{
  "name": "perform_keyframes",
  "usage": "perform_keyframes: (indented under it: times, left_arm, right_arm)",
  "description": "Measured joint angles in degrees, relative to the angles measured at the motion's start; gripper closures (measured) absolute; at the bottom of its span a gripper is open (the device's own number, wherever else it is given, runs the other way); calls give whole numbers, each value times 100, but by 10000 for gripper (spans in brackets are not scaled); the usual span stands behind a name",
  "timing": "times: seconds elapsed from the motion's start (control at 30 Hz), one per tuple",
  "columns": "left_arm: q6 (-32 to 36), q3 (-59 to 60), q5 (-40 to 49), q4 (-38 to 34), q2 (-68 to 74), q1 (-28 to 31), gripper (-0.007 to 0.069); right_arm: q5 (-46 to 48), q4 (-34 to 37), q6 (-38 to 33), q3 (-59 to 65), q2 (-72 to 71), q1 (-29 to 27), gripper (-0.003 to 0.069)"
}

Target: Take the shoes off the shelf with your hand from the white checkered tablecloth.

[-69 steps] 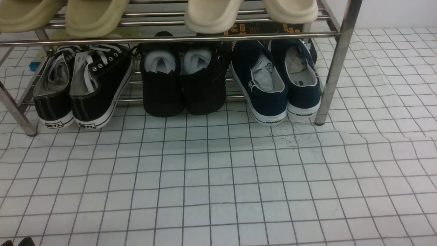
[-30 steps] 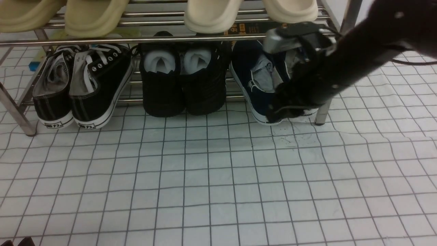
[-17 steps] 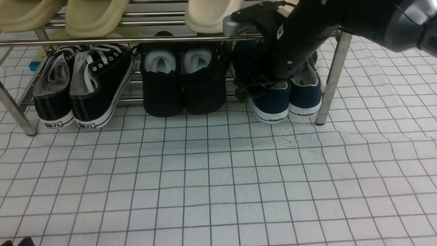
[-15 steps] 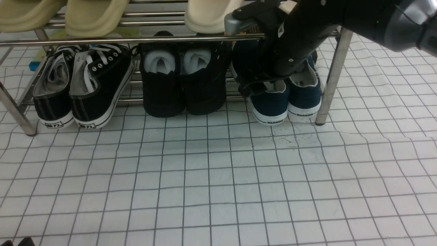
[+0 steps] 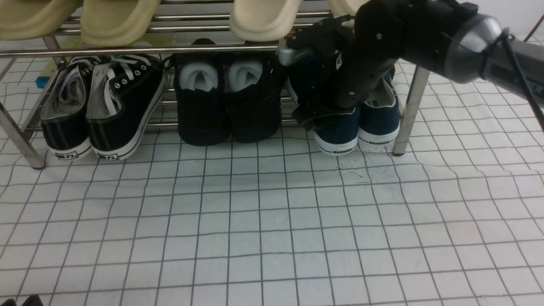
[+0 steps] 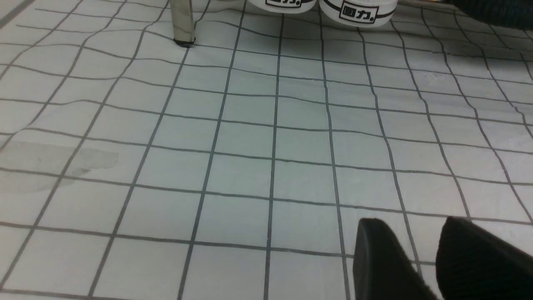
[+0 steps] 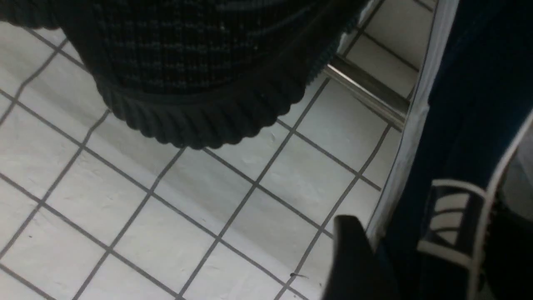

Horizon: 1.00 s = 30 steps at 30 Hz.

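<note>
The navy-blue shoes stand side by side on the lower tier of the steel shelf [image 5: 414, 97], at its right end: the left shoe [image 5: 340, 129] and the right shoe [image 5: 378, 123]. My right gripper [image 5: 316, 121] is down at the left shoe's outer side. In the right wrist view the right gripper [image 7: 433, 233] straddles that shoe's [image 7: 458, 125] side wall: one finger [image 7: 354, 258] lies outside against the white sole, the other is inside and mostly hidden. My left gripper [image 6: 410, 233] is open and empty, low over the white checkered tablecloth [image 5: 272, 212].
All-black shoes [image 5: 227, 102] with white stuffing stand just left of the navy pair. Black lace-up sneakers [image 5: 102, 106] are at the far left. Beige slippers [image 5: 263, 19] rest on the top tier, above my arm. The shelf's right leg stands beside the right shoe.
My right arm came in from the right, swung over the navy pair and dropped its gripper onto the left shoe's outer side. The shoes have stayed in place.
</note>
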Motion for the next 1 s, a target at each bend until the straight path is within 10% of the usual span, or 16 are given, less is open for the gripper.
perform_keyframes:
  times: [0.23,1.0]
  left_arm:
    - [0,0,0,11,0,0,385]
    - [0,0,0,11,0,0,385]
  right_arm:
    - [139,58,5,-35,30,0,621]
    - [1394,630,147,-63,-812,0,627]
